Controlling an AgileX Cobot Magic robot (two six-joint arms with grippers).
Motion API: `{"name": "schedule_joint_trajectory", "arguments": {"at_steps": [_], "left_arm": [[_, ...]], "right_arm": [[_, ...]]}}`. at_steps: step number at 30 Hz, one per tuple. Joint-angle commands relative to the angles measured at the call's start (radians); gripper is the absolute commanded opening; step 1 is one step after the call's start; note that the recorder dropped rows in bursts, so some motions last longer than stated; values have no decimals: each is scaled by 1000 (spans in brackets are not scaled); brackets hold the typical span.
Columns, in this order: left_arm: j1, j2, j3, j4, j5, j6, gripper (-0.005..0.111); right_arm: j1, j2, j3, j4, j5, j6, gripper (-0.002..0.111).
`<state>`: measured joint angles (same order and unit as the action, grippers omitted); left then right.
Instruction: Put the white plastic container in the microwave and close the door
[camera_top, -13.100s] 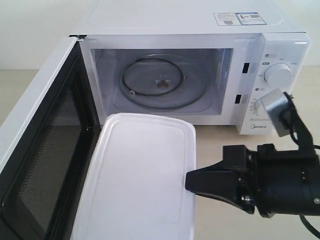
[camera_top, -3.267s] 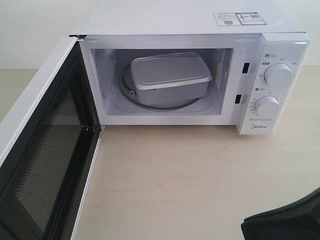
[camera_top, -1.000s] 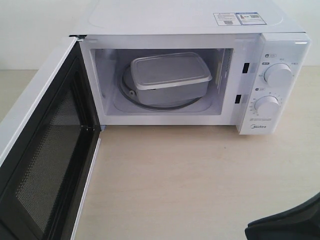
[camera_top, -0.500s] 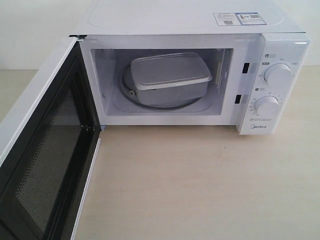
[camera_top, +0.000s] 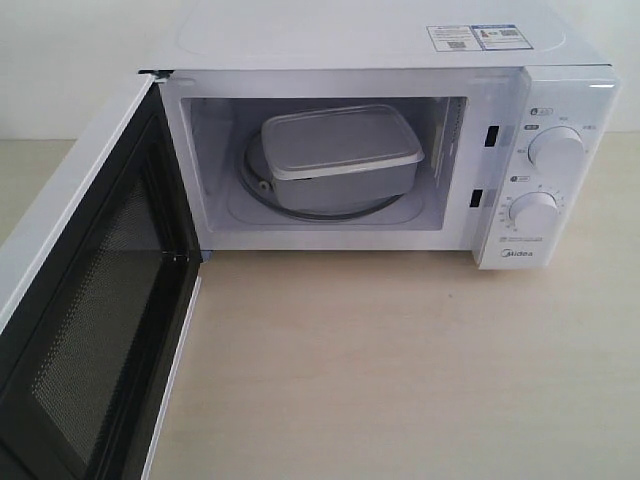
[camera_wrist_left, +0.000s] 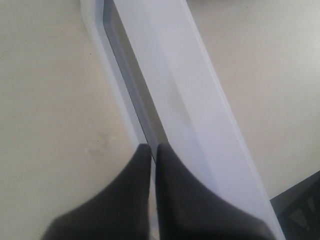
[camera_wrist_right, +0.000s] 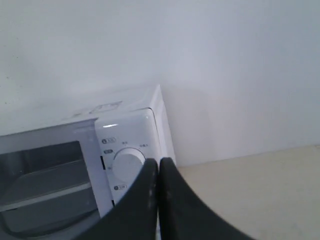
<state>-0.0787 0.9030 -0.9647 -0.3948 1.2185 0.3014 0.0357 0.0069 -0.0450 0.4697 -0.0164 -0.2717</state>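
1. Microwave (camera_top: 370, 40): reference landmark; cavity facing forward and uncovered for loading.
2. Door (camera_top: 90, 330): swung wide from the microwave's hinge side, mesh face showing; not yet shut, judged the one remaining step.
3. White plastic container (camera_top: 340, 150): inside the microwave, lidded, resting slightly askew on the turntable (camera_top: 262, 188); set well within the cavity, presumably to clear the door's swing.
4. Left gripper (camera_wrist_left: 153, 148): fingers together, nothing held; poised just beside a long white bar (camera_wrist_left: 175, 90), likely the handle of the microwave's door; contact not discernible; probably placed for a push.
5. Right gripper (camera_wrist_right: 158, 162): fingers together, empty; held off in front of the microwave's upper dial (camera_wrist_right: 129, 162), apart from the door's path.
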Motion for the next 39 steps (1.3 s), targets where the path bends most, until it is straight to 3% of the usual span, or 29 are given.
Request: {"name": "schedule_joint_trajectory", "arguments": {"at_steps": [1,11,18,21,39], "left_arm": [[-1,0,-6,-10,-25,7,4],[-1,0,-6,-10,-25,7,4],[-1,0,-6,-10,-68,7,4],[-1,0,-6,-10,-91,7,4],[-1,0,-6,-10,-153,7,4]], "right_arm": [[-6,-7,45,-8,-83,20,0],[-6,-7,45,-55,16,-48,0],[-6,-7,45,-554,210,450,0],[-6,-7,45,-559,341,455,0],[-6,-7,45,-559,339,445,0]]}}
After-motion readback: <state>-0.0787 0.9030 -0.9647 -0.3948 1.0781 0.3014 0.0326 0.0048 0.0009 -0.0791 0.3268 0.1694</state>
